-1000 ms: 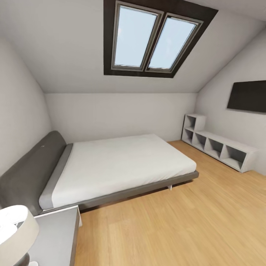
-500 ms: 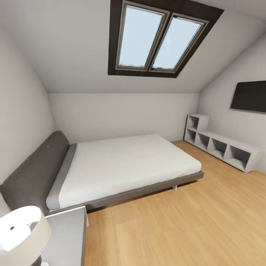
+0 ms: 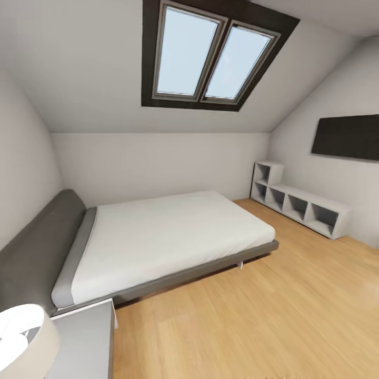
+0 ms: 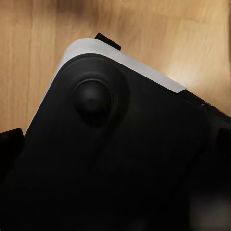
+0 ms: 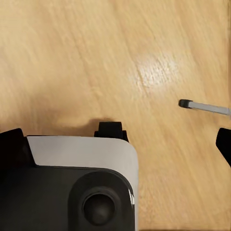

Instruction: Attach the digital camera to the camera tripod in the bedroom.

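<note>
The bedroom shows in the head view, with white sloped walls and a light wood floor (image 3: 273, 316). The digital camera is out of view. In the right wrist view a thin silver rod with a black tip (image 5: 204, 107) reaches over the floor and looks like one leg of the camera tripod; the rest of it is cut off. My right gripper (image 5: 118, 144) is open, its dark fingers (image 5: 12, 142) at the frame's edges and nothing between them. My left gripper (image 4: 115, 144) is open too, above my own black and white base (image 4: 120, 144).
A low grey bed (image 3: 158, 237) fills the middle left. White cube shelves (image 3: 300, 205) line the right wall under a dark panel (image 3: 345, 137). A grey nightstand (image 3: 84, 342) with a white lamp (image 3: 23, 342) stands near left. A skylight (image 3: 210, 55) is overhead.
The head view swung left, then back right, so the bed and shelves shifted in the picture. Nothing in the room itself has moved.
</note>
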{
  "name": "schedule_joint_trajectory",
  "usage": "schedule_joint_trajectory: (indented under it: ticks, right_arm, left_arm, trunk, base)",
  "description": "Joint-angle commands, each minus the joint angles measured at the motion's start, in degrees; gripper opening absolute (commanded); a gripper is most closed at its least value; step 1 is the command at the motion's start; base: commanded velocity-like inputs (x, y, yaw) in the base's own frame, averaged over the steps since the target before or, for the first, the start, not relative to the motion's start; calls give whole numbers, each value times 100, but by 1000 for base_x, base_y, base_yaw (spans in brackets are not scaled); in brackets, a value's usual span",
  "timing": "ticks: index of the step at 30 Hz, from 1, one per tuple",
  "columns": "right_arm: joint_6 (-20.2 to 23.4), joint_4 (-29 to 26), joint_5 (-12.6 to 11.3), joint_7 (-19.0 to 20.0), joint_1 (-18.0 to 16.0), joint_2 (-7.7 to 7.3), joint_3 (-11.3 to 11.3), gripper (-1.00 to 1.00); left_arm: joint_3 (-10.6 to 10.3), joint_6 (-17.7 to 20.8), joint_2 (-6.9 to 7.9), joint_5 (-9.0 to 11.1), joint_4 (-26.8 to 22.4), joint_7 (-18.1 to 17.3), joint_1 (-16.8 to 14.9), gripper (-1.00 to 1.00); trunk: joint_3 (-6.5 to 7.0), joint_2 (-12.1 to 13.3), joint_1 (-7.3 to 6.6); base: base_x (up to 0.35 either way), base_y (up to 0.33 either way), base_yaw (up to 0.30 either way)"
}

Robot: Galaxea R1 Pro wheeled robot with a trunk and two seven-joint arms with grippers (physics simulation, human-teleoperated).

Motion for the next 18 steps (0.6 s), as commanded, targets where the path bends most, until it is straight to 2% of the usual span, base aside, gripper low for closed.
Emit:
schedule_joint_trajectory:
  ticks: [1,18]
  right_arm:
    - [-32,18,49,11,-8,-2,-50,100]
    - [-32,18,49,11,-8,-2,-50,100]
  left_arm:
    - [45,-10,-2,-18,-5,0,1,100]
    - [48,-10,-2,-22,-5,0,1,100]
  trunk:
    - [-6,-3,0]
    - [-6,-3,0]
  base:
    - [0,2,-282]
    - [0,0,-284]
